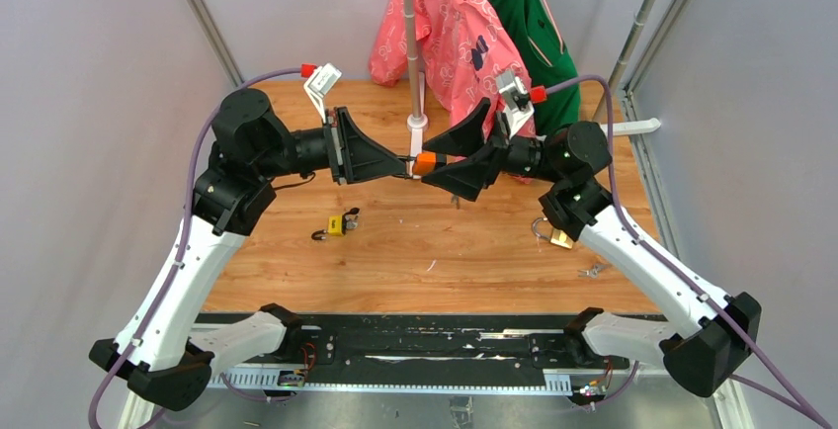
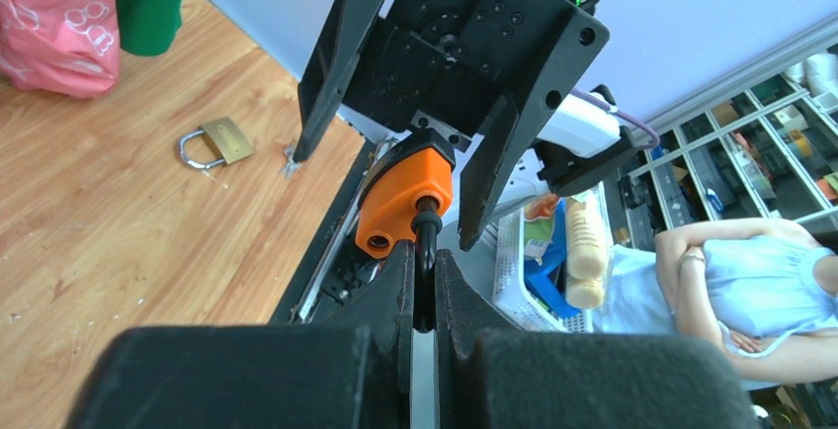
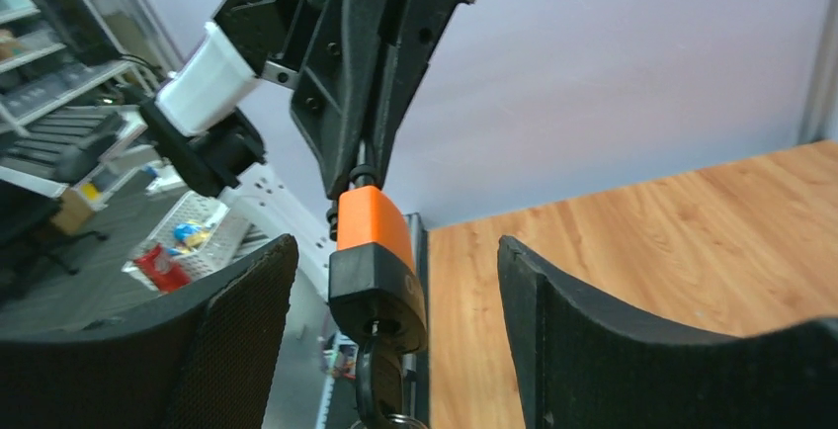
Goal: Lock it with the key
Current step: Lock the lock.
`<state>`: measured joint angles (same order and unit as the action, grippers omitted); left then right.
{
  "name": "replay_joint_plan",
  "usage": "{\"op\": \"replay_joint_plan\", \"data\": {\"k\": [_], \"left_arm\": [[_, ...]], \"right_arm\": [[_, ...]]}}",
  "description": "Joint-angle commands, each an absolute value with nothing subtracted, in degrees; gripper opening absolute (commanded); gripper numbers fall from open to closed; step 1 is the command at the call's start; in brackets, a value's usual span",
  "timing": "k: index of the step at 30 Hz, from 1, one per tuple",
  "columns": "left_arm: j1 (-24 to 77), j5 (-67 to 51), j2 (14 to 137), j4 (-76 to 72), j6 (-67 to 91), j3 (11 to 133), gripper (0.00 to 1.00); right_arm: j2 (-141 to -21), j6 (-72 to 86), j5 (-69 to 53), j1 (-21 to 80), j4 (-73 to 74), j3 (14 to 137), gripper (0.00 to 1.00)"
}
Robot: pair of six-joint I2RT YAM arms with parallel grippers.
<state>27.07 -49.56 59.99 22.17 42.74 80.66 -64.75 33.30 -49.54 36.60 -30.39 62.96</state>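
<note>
An orange padlock (image 1: pixel 425 163) with a black base hangs in the air between my two grippers. My left gripper (image 1: pixel 405 160) is shut on its black shackle (image 2: pixel 424 251), seen pinched between the left fingers (image 2: pixel 395 291). A key (image 3: pixel 383 389) with a ring sits in the keyhole at the padlock's black base (image 3: pixel 376 286). My right gripper (image 3: pixel 395 291) is open, with one finger (image 3: pixel 227 320) on each side of the padlock and key, touching neither.
A small yellow padlock with a key (image 1: pixel 341 223) lies left of centre on the wooden table (image 1: pixel 445 251). A brass padlock (image 1: pixel 555 236) lies under the right arm, a loose key (image 1: pixel 593 271) near it. A rack pole (image 1: pixel 410 43) with pink and green shirts stands behind.
</note>
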Motion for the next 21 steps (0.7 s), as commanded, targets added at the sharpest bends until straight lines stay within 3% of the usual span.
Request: {"op": "replay_joint_plan", "data": {"k": [1,21], "left_arm": [[26.3,-51.6,59.5,16.7,45.6,81.9,0.00],[25.4,-50.8,59.1,14.8,47.2,80.2,0.00]], "right_arm": [[-65.2,44.7,-53.7,35.9,-46.4,60.4,0.71],[-72.4,59.0,-56.0,35.9,-62.7,61.4,0.35]]}}
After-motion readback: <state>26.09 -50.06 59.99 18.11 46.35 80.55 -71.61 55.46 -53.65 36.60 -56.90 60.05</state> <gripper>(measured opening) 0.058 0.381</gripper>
